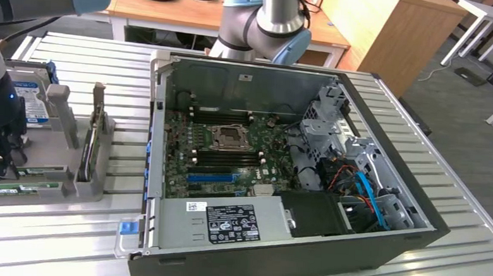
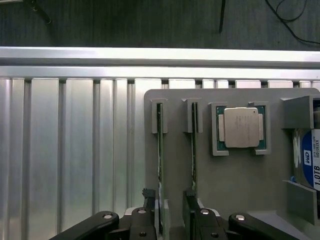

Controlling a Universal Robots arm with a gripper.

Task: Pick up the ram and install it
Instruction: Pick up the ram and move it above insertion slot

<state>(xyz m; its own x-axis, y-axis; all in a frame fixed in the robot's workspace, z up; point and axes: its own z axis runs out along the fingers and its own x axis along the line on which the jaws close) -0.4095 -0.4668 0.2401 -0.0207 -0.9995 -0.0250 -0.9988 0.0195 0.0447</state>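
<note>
Ribbed metal tabletop [image 2: 75,150], grey holder [image 2: 240,190] | fingers [image 2: 149,210] spread wide, empty, straddling ram [image 2: 160,150] standing on edge in its slot | long axis running away from wrist, between both fingers

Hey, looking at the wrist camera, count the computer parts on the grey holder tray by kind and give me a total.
ram sticks: 2
processor: 1
hard drive: 1
Total: 4
</note>
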